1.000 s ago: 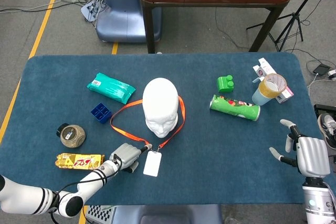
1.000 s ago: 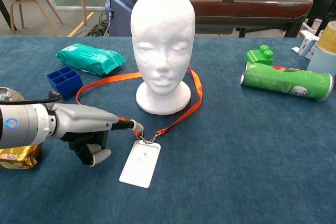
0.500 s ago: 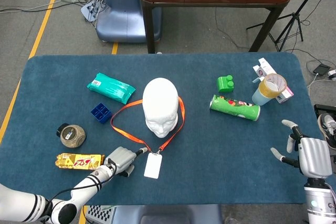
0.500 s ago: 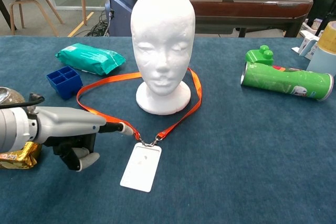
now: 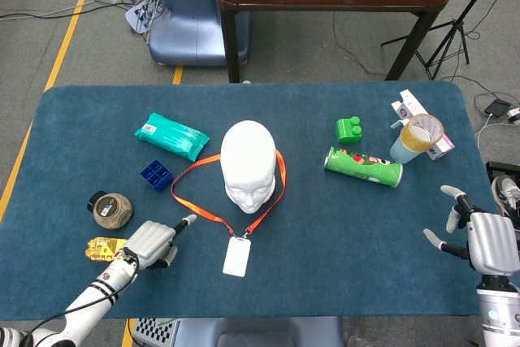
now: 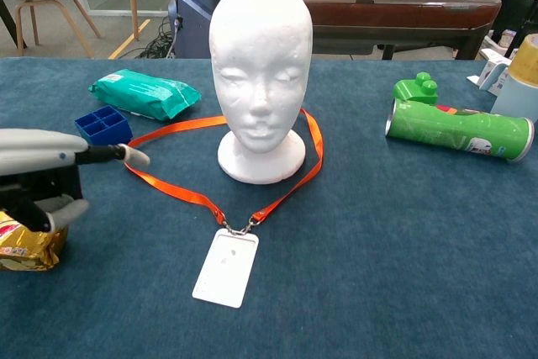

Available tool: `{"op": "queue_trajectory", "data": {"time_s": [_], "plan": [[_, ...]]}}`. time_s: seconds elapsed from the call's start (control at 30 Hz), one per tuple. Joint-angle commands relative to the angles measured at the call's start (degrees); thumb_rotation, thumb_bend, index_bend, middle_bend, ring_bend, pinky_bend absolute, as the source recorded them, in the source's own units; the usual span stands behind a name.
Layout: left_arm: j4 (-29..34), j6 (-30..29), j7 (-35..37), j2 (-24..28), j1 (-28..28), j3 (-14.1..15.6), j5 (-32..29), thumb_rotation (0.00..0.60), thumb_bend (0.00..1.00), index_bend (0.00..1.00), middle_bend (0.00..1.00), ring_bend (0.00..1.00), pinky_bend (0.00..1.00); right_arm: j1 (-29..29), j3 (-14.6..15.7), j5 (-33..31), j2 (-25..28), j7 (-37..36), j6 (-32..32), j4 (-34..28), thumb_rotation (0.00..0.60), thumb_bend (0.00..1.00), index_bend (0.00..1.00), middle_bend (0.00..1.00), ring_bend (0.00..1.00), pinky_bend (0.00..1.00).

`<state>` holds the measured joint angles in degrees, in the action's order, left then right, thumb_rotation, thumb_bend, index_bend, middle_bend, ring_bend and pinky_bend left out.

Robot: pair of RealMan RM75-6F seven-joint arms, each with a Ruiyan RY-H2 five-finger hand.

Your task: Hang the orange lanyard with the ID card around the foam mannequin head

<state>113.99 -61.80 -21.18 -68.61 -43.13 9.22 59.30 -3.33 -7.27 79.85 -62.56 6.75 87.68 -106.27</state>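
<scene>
The white foam mannequin head (image 5: pixel 250 166) (image 6: pixel 261 65) stands upright mid-table. The orange lanyard (image 5: pixel 195 206) (image 6: pixel 172 191) lies flat on the cloth, looped around the head's base. Its white ID card (image 5: pixel 236 256) (image 6: pixel 225 266) lies in front of the head. My left hand (image 5: pixel 150 243) (image 6: pixel 38 176) is at the near left, apart from the strap and holding nothing. One of its fingers (image 6: pixel 118 155) stretches toward the strap's left bend. My right hand (image 5: pixel 478 237) hovers at the table's right edge with fingers spread and empty. The chest view does not show it.
On the left are a green wipes packet (image 5: pixel 171 136), a blue compartment box (image 5: pixel 156 174), a round jar (image 5: pixel 110 210) and a gold snack packet (image 6: pixel 21 245) by my left hand. At right lie a green can (image 5: pixel 363 166), a green block (image 5: pixel 349 129) and a tape roll on a cup (image 5: pixel 416 137).
My left hand has let go of the lanyard near the card clip and drawn back to the left. The strap and card have settled flat. The right hand barely moved.
</scene>
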Motion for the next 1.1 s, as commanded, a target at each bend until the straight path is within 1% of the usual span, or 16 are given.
{"op": "queue_trajectory", "data": {"time_s": [0.03,0.1,0.23,0.33,0.4,0.53,0.6,0.67,0.73,0.77,0.9,0.97,1.1], "plan": [[1.6,-4.2,4.3,4.2,4.3,0.9,4.1,0.6,0.57,0.02,0.87,0.85,0.9,0.0,0.8,0.7,1.4,-1.6,-1.3,-0.1,0.6,0.15,0.26,0.64,0.56,0.57],[1.8,-6.1,6.0,5.9,6.1,1.0,5.9,0.6,0.57,0.02,0.86,0.84,0.9,-0.1,1.4,1.2,2.6,-2.3,-2.5,-0.1,0.6,0.15,0.26,0.61,0.53,0.52],[1.7,-10.4,9.0,8.9,10.2,1.2,9.3,0.6,0.57,0.03,0.84,0.83,0.89,-0.3,1.9,1.8,3.7,-1.5,-3.0,0.2,0.6,0.15,0.26,0.57,0.49,0.49],[0.9,-14.1,11.9,10.3,13.5,0.6,11.1,0.6,0.57,0.04,0.83,0.81,0.88,-0.2,2.0,2.2,3.4,-1.3,-2.7,0.3,0.6,0.15,0.26,0.56,0.47,0.49],[-0.6,-17.7,13.6,10.1,16.1,-0.3,12.2,0.6,0.57,0.06,0.82,0.8,0.87,-0.1,2.1,2.6,3.0,-1.2,-2.3,0.8,0.6,0.15,0.26,0.55,0.46,0.48],[-4.6,-25.3,15.4,7.9,21.1,-2.5,14.1,0.6,0.57,0.11,0.8,0.78,0.85,-0.4,3.1,3.7,2.6,-1.0,-3.5,2.7,0.6,0.16,0.26,0.5,0.39,0.42],[-6.9,-28.2,15.9,6.6,23.3,-3.2,15.3,0.6,0.54,0.14,0.76,0.74,0.81,-1.0,4.1,4.6,3.4,-1.5,-5.6,3.4,0.6,0.16,0.26,0.47,0.35,0.39],[-8.7,-30.2,15.8,5.6,25.2,-3.7,16.0,0.6,0.5,0.15,0.73,0.69,0.79,-1.6,4.4,5.1,3.8,-1.7,-6.7,4.0,0.6,0.16,0.26,0.44,0.3,0.35],[-9.8,-31.4,15.4,4.9,26.6,-3.9,16.4,0.6,0.45,0.15,0.69,0.63,0.77,-1.8,4.5,5.6,3.4,-2.0,-6.7,4.7,0.6,0.17,0.26,0.43,0.28,0.33],[-10.2,-31.9,15.0,4.5,27.4,-4.0,16.6,0.6,0.43,0.15,0.65,0.6,0.75,-1.9,4.5,6.0,3.1,-2.7,-6.6,5.0,0.6,0.17,0.26,0.43,0.28,0.33],[-11.0,-33.4,14.3,3.3,29.9,-4.2,17.5,0.6,0.4,0.15,0.52,0.5,0.61,-2.3,5.0,7.7,2.8,-5.5,-6.9,6.4,0.6,0.17,0.26,0.43,0.28,0.33],[-11.5,-34.1,13.0,2.5,31.0,-4.5,18.0,0.6,0.39,0.15,0.5,0.47,0.58,-2.4,5.1,8.7,2.6,-6.6,-6.4,7.0,0.6,0.17,0.26,0.43,0.28,0.33],[-11.1,-33.7,10.8,1.9,32.1,-4.4,18.9,0.6,0.39,0.15,0.49,0.46,0.56,-2.1,5.1,9.8,1.9,-6.8,-5.0,7.8,0.6,0.17,0.26,0.43,0.28,0.33]]}}
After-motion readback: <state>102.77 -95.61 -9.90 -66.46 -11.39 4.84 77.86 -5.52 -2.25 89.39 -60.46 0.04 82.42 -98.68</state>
